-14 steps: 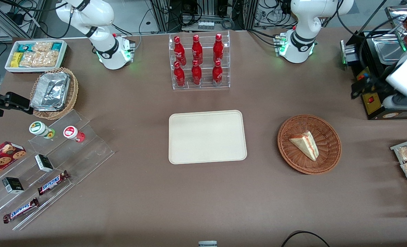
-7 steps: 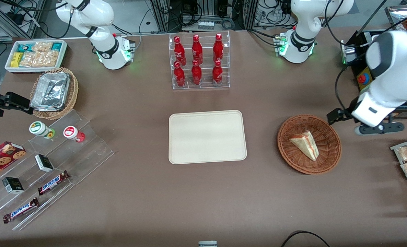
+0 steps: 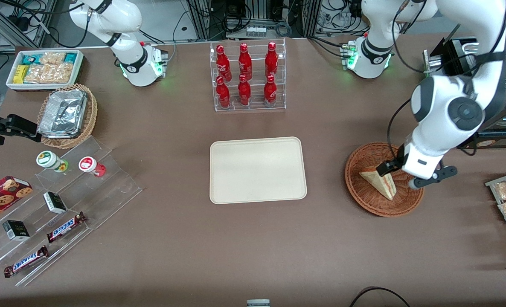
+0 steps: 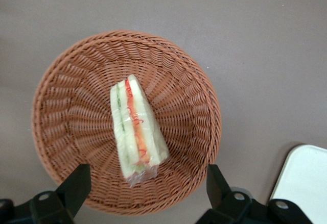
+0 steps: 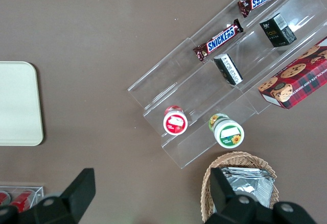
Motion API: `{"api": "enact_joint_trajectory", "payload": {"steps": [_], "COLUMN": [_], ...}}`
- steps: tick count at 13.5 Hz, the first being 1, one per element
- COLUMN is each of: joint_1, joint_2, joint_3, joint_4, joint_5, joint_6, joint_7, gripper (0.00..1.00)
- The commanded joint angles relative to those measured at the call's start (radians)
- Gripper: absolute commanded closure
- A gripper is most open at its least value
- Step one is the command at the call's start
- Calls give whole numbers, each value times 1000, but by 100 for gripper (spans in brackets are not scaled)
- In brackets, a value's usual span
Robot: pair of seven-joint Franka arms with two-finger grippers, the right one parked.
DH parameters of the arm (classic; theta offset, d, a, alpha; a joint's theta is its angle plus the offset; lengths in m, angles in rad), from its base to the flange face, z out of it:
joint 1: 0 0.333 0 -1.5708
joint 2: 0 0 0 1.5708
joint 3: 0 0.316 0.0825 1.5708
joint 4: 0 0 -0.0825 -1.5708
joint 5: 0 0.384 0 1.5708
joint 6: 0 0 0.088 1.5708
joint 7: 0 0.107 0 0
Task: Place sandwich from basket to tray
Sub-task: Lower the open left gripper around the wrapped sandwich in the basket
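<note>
The task is barely begun, as far as the pictures show: nothing has been lifted and nothing delivered. The small triangular sandwich wedge of pale bread, wrapped in clear film with red, orange and green layers showing along its cut side, lies on the floor of the round reddish-brown woven wicker basket, directly beneath the gripper. The left arm's black two-finger gripper hangs above the basket with its fingers spread wide, clearly wider than the wedge, and nothing between them. In the wrist view the broad end of the sandwich sits roughly midway between the two fingertips, while its pointed end runs away from the tool toward the middle of the basket.

From the front view the gripper appears close over the sandwich and the basket, but how much height remains between fingertips and bread is hard to judge from these angles; I see no contact.

The flat cream-beige rectangular tray with rounded corners and a low rim lies bare, well apart from the tool toward the parked arm's end of the table; a corner of it shows in the wrist view just outside one finger.

Left to do, in my judgement: descend, close on the wedge, lift it clear of the rim, carry it across to the tray and release.
</note>
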Motion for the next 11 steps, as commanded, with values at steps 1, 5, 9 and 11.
{"api": "enact_joint_trajectory", "payload": {"steps": [1,5,9,11], "joint_1": [-10,-7,-6,-6], "joint_2": [28,77,73,68], "joint_3": [11,15,17,17], "joint_4": [-15,-32,-117,-145], "joint_5": [18,20,20,20], "joint_6": [54,72,146,148], "joint_7": [-43,-63,-92,-100], "gripper": [0,0,0,0]}}
